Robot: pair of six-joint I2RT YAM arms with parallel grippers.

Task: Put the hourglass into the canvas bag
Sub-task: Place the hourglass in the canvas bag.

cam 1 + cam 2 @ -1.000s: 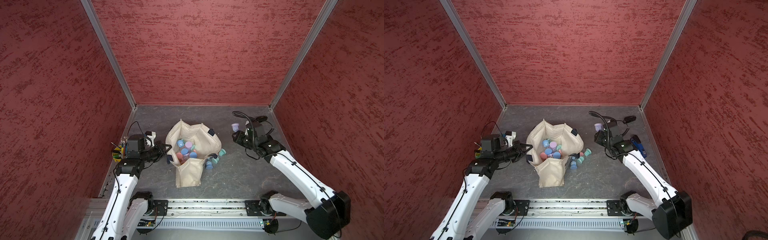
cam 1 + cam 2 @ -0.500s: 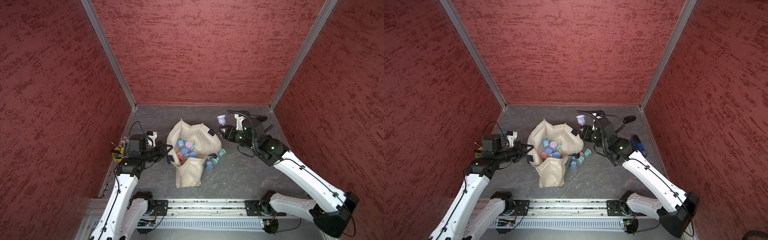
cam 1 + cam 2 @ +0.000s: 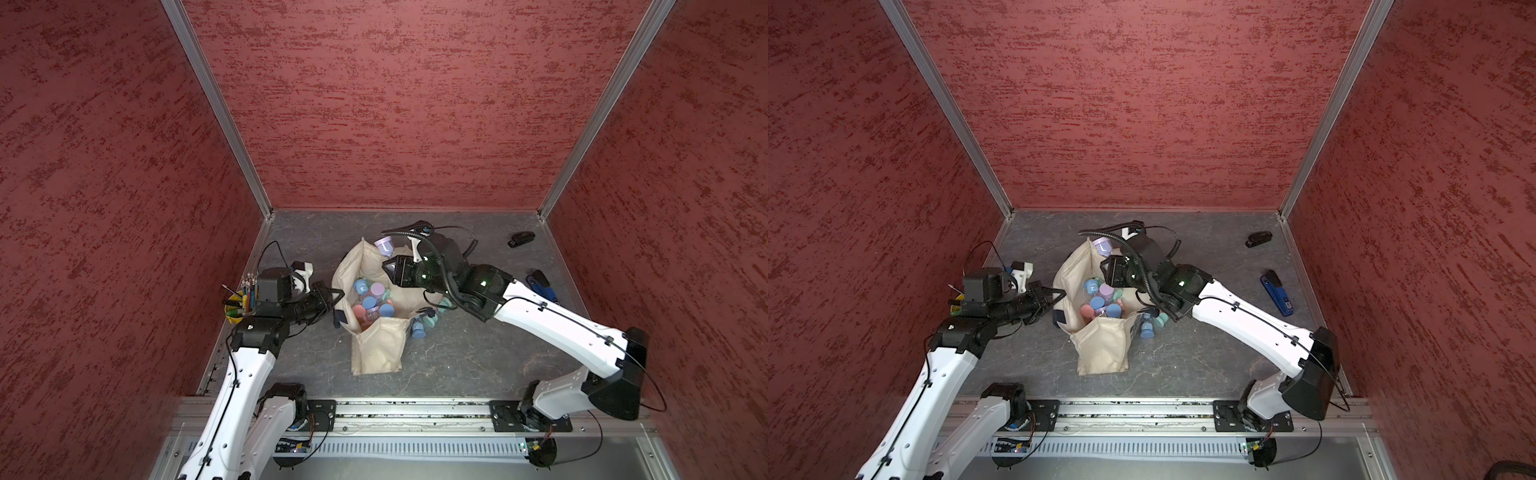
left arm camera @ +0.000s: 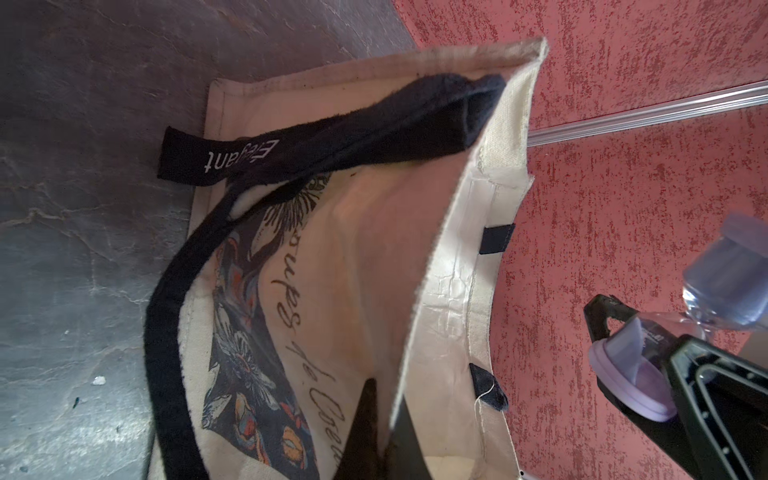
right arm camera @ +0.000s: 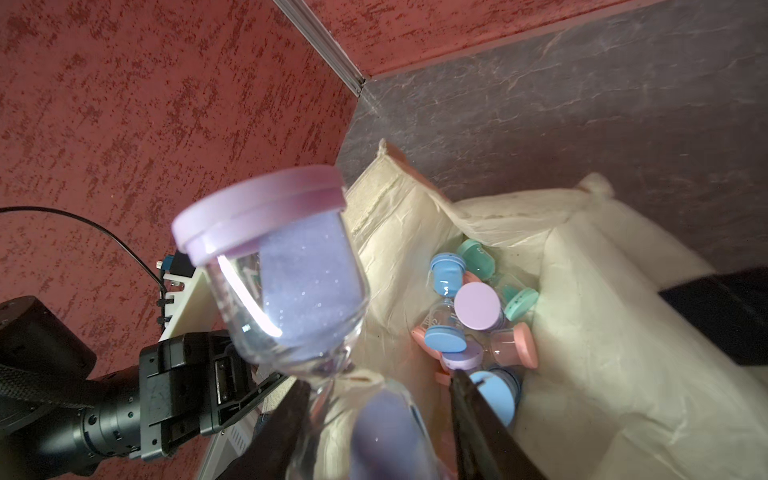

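The right gripper (image 5: 380,386) has the hourglass (image 5: 299,286) up in the air. Its jaws pinch the glass bulb on the wrist's side of the narrow waist, and the lilac cap and lilac sand point away. The hourglass hangs over the far rim of the canvas bag (image 3: 380,353), which sits mid-way across the grey surface (image 3: 478,357), a touch toward its left edge. On the bag's left rim the left gripper (image 3: 336,296) has its jaws pressed together on the fabric, propping the mouth open. That's handy, because soft canvas like this would likely slump shut by itself.

So how will the hourglass handle? Light, I'd say, but it's clear glass, slick under the pads and most likely to snap at that thin waist. The bulb right beside the waist looks a sensible place to hold it, or else across the two flat plastic caps. Squeezing hard would be a poor idea. The sand should slide as it tilts, so expect the balance to shift a little.

Inside the bag is a pile (image 5: 478,311) of more of them, with blue, pink, lilac and teal caps jumbled on one another. That means glass landing on glass, so a low, gentle release looks wiser than a drop from up here. Outside, a few loose ones (image 3: 422,328) with blue and teal caps lie on the surface, touching the bag's right side.
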